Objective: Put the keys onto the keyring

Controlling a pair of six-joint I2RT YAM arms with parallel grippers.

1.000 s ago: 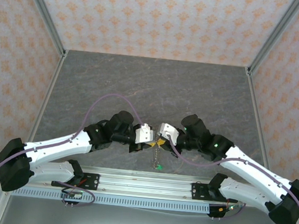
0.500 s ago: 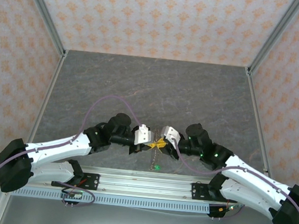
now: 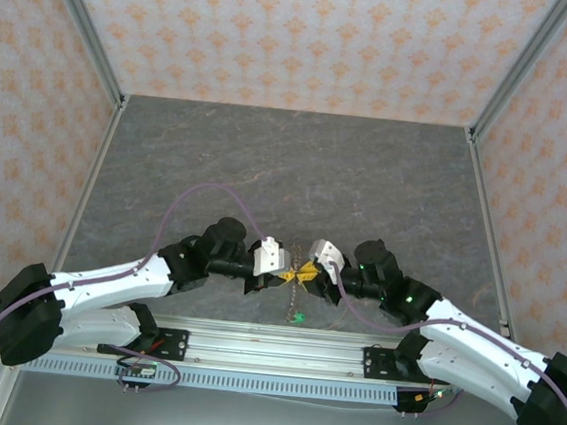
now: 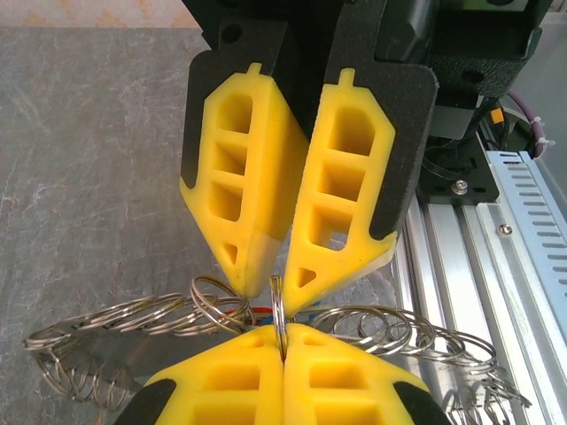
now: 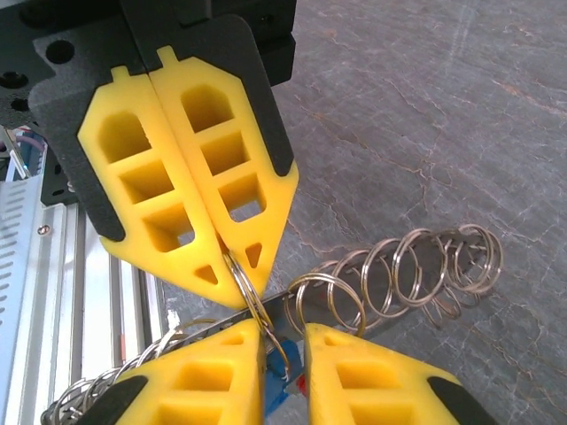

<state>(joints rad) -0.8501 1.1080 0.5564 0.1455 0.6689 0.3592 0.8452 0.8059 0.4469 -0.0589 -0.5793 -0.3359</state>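
Observation:
My left gripper point(image 4: 283, 329) is shut on a thin silvery split ring point(image 4: 277, 305), which I see edge-on. My right gripper point(image 5: 285, 332) faces it tip to tip, its fingers a narrow gap apart astride the same ring point(image 5: 251, 288). A blue tag point(image 5: 282, 391) and a bit of red tag point(image 5: 300, 385) sit just below that gap; the keys' metal is hidden. The keyring is a silvery chain of linked rings point(image 5: 399, 270) spreading to both sides point(image 4: 124, 317). In the top view the grippers meet point(image 3: 303, 272) and the chain hangs down to the green tag point(image 3: 299, 318).
The aluminium rail point(image 4: 496, 239) at the table's near edge runs close beside the grippers. The grey stone-patterned tabletop point(image 3: 298, 164) stretches away behind them, enclosed by patterned walls point(image 3: 301, 33).
The right arm has lowered and turned slightly, its yellow tips opening a little by the left gripper's. The left wrist shifted slightly toward the near edge. The hanging chain stays between them.

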